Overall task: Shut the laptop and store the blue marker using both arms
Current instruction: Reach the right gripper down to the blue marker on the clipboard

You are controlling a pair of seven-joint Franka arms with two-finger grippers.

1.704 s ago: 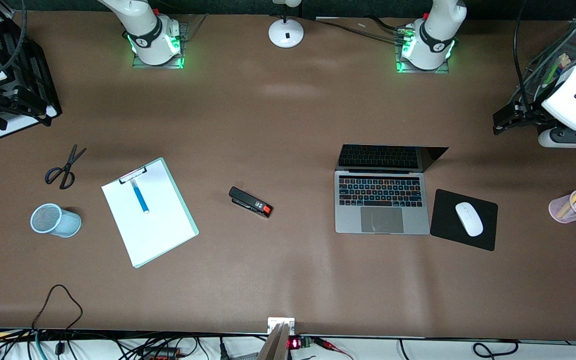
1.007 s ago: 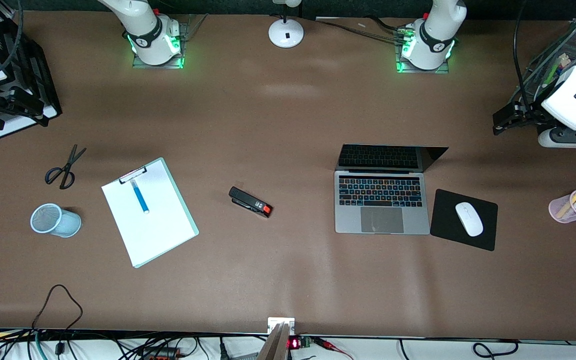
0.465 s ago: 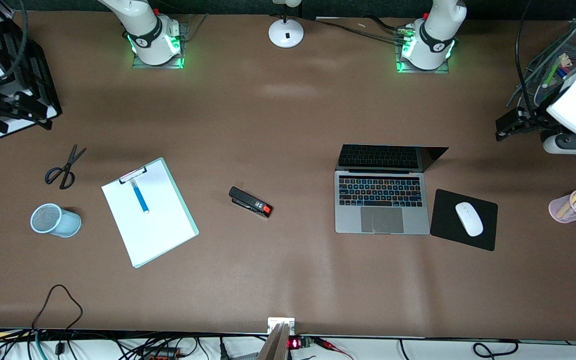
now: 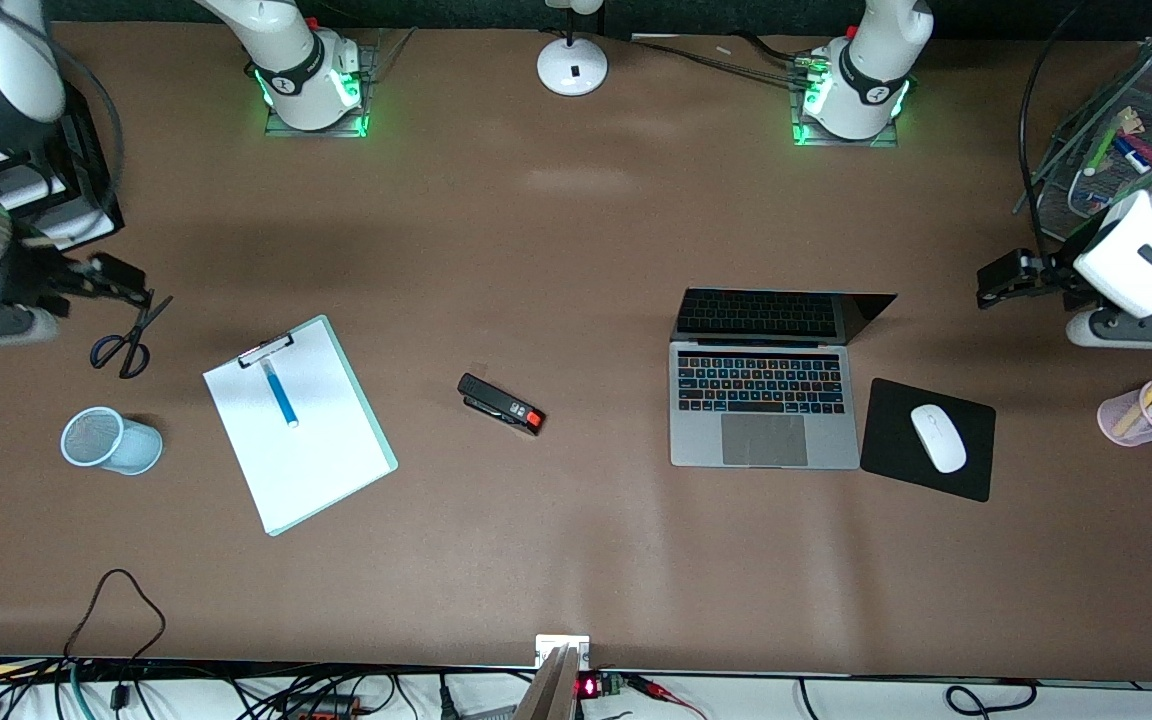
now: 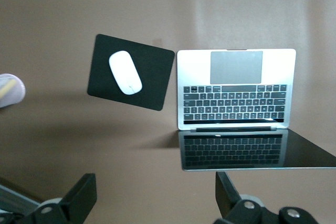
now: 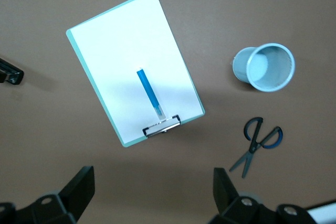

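Note:
The silver-grey laptop [image 4: 764, 440] lies open toward the left arm's end of the table, its dark screen [image 4: 781, 314] raised. It also shows in the left wrist view [image 5: 236, 64]. The blue marker [image 4: 281, 394] lies on the white clipboard [image 4: 321, 465], pale end toward the clip, and shows in the right wrist view [image 6: 149, 93]. My left gripper [image 4: 1002, 273] is open and empty in the air over bare table beside the laptop's screen [image 5: 155, 199]. My right gripper [image 4: 114, 280] is open and empty in the air over the scissors [image 4: 126, 338].
A blue mesh cup [image 4: 108, 440] lies near the scissors. A black stapler [image 4: 501, 403] lies mid-table. A white mouse [image 4: 938, 437] sits on a black mouse pad [image 4: 886, 445]. A pink cup of markers [image 4: 1148, 412] stands near the left arm's end. A lamp base [image 4: 572, 65] stands between the arm bases.
Both arms have swung in from the table's ends. The right gripper has come over the scissors; the left gripper has come a little closer to the laptop.

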